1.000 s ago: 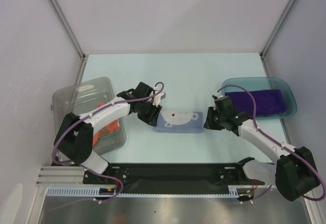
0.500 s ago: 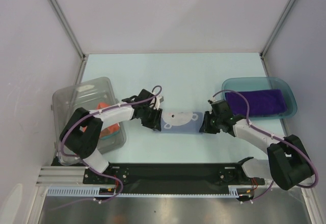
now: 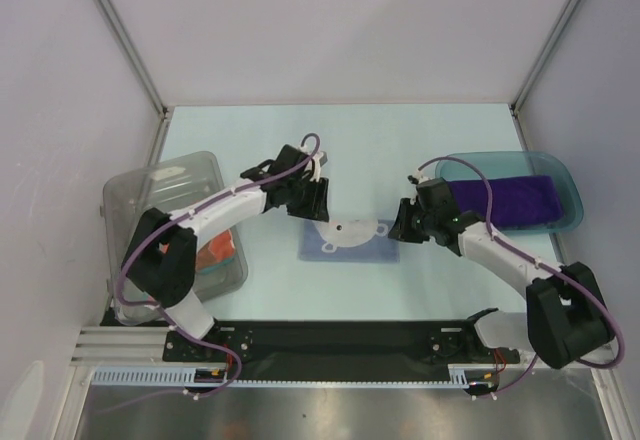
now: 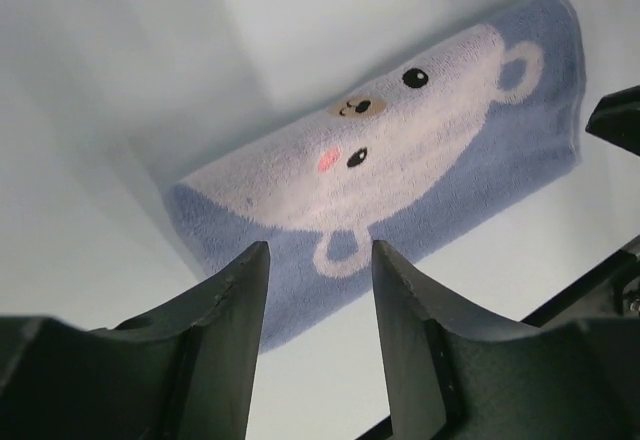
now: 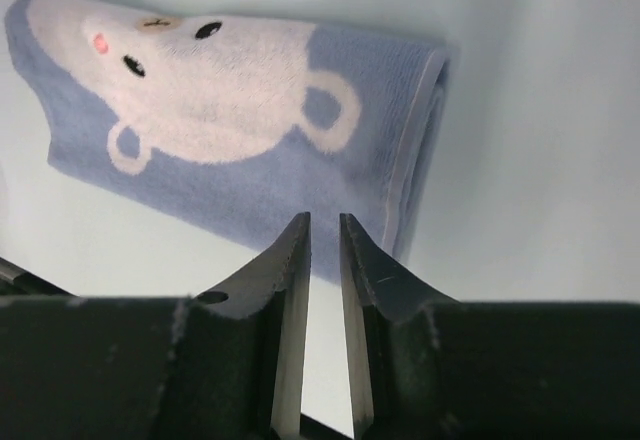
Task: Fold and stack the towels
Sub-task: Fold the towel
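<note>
Pale, bare table (image 3: 400, 140) between white walls carries the light blue bear-print towel (image 3: 350, 238), which lies folded at the middle, both arms reaching to its ends. The left pincer (image 4: 320, 255) is released, its fingers about half open over the towel's near end with nothing between them. The right pincer (image 5: 325, 225) is drawn almost closed, only a slit showing, and it grips nothing; it sits just off the towel's hemmed end.

The likely risk is the fold coming undone. If either pincer pinches only the top layer, or one end rises ahead of the other, the towel would probably sag open on the way to the purple towel (image 3: 500, 198) in the teal tray (image 3: 570, 175). The near-closed right pincer may also just push the hem along rather than take it.

From above, both pincers cover the towel's ends. How many layers it has cannot be told. The clear plastic bin (image 3: 165, 175) is cloudy and crossed by the left arm; an orange towel (image 3: 215, 250) shows inside, the rest is unclear.
</note>
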Tool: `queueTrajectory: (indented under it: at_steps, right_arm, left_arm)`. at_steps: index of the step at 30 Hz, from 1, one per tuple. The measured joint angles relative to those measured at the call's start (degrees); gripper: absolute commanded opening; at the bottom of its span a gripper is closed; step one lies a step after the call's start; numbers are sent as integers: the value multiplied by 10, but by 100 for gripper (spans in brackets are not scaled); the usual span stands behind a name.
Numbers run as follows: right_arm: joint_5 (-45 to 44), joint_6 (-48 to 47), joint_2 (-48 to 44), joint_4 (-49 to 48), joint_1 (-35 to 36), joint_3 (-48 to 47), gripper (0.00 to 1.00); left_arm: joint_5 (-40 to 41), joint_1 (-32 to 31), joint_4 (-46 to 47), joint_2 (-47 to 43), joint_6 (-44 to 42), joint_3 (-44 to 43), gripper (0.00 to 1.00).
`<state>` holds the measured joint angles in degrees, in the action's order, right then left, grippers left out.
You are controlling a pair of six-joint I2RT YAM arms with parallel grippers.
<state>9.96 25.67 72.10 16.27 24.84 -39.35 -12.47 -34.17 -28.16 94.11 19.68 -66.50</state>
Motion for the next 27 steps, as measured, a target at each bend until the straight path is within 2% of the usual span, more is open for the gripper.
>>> queueTrajectory:
  at_steps: [9,16,20,23,25,27]
  right_arm:
    - [15,-49,116,-74,-60,-4,23]
    - [14,-77,123,-62,-61,-32,26]
    - [7,-63,83,-28,-54,-52,50]
    - [7,-43,56,-13,-44,-52,61]
    - [8,-27,50,-11,-35,-50,67]
    - [8,-10,51,-11,-27,-44,68]
  left_arm:
    - [-14,16,37,115,0,-4,50]
    - [-38,39,38,121,2,-12,56]
    - [-38,39,10,107,-6,-31,59]
    - [-31,40,-7,76,-12,-44,61]
    - [-21,40,-17,50,-13,-45,61]
    - [-10,40,-18,22,-13,-37,61]
